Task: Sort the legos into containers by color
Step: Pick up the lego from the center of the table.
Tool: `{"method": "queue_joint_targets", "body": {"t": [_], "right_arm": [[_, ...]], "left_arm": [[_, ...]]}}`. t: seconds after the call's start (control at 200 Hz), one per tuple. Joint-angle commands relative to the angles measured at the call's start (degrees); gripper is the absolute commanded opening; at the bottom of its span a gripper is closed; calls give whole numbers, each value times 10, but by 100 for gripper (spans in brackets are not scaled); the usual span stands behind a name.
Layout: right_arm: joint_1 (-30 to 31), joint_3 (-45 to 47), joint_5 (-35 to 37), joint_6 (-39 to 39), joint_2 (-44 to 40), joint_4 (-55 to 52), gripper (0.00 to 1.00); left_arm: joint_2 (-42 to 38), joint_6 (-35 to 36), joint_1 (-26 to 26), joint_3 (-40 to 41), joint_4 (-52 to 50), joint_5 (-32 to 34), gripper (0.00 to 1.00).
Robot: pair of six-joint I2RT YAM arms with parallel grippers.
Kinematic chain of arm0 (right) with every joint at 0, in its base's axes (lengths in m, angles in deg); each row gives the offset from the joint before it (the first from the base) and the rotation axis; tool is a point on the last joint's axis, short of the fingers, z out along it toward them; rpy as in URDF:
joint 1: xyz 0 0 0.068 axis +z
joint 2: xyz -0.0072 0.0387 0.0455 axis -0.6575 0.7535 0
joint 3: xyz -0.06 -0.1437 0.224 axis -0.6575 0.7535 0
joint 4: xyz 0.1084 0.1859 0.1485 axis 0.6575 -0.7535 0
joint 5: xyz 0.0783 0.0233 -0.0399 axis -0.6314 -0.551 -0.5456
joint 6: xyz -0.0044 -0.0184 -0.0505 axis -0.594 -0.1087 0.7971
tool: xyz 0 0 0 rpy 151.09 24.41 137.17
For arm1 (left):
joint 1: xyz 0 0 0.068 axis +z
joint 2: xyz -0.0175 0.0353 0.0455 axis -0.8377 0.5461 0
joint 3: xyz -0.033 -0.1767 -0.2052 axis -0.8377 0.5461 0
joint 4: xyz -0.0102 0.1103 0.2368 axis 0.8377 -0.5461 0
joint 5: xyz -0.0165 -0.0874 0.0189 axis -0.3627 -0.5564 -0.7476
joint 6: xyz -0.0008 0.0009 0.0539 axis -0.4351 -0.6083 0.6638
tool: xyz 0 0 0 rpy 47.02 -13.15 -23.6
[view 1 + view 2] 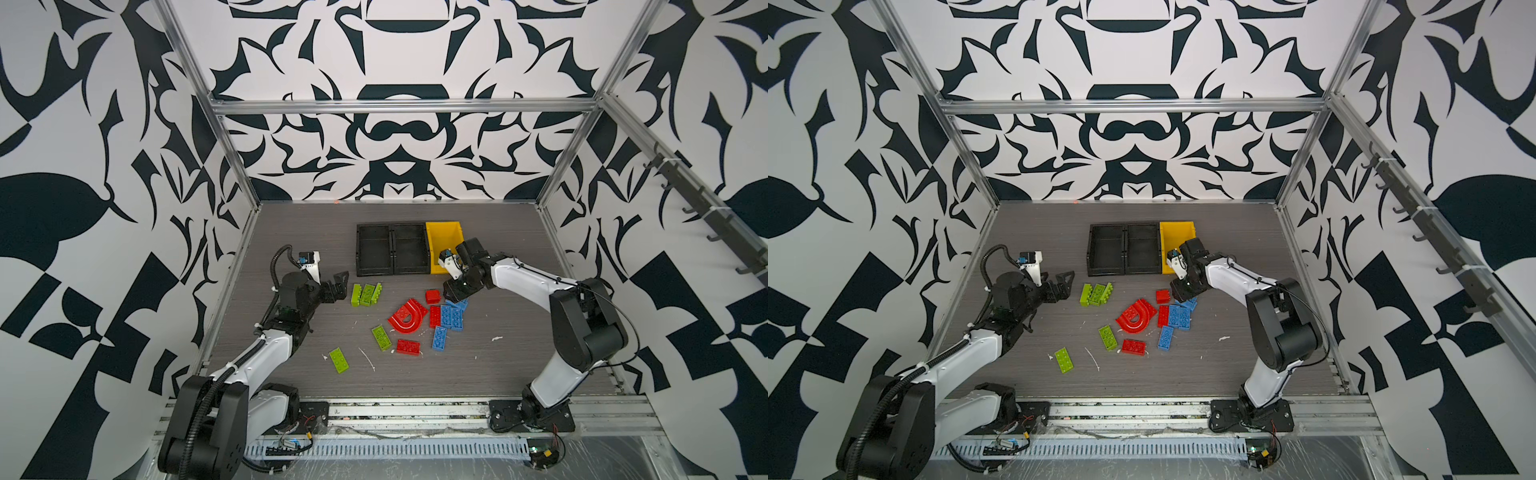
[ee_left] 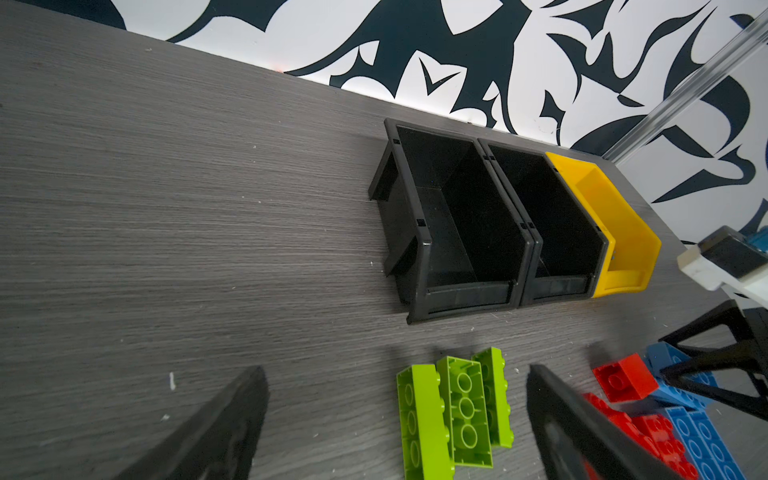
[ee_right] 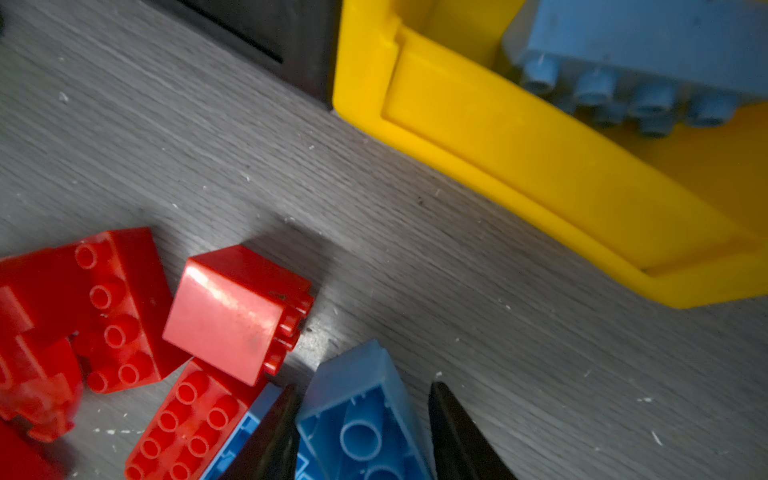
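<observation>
Right gripper (image 3: 361, 386) pinches an upturned blue brick (image 3: 361, 436), a finger against each long side. In both top views it sits at 3 o'clock of the small red block (image 1: 432, 296). The left gripper (image 1: 337, 286) hangs spread wide, holding nothing, at 9 o'clock of the green trio (image 1: 365, 294).

On the surface (image 1: 478, 365) I count:
- Five green legos: the trio and two loose ones (image 1: 381, 337) (image 1: 338, 360).
- Red: one arch (image 1: 398, 323), the block and two bricks (image 1: 434, 316) (image 1: 407, 346).
- Three bins at 12 o'clock, touching in a row: two black bins (image 1: 374, 251) (image 1: 410, 249) and one yellow bin (image 1: 429, 245).

The blue ones overlap too much to count. Only the right wrist view shows a second blue brick (image 3: 644, 50) inside the yellow bin.
</observation>
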Motion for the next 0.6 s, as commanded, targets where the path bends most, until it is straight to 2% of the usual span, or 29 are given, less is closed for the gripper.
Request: {"method": "queue_joint_targets", "body": {"t": [0.0, 0.28, 0.595], "right_arm": [[0, 5, 13, -18, -26, -1, 49], [0, 2, 4, -64, -43, 19, 39], [-9, -30, 23, -97, -62, 15, 34]], "left_arm": [[-1, -1, -1, -16, -2, 4, 99], [-4, -1, -1, -15, -2, 5, 99], [-5, -2, -1, -15, -2, 7, 99]]}}
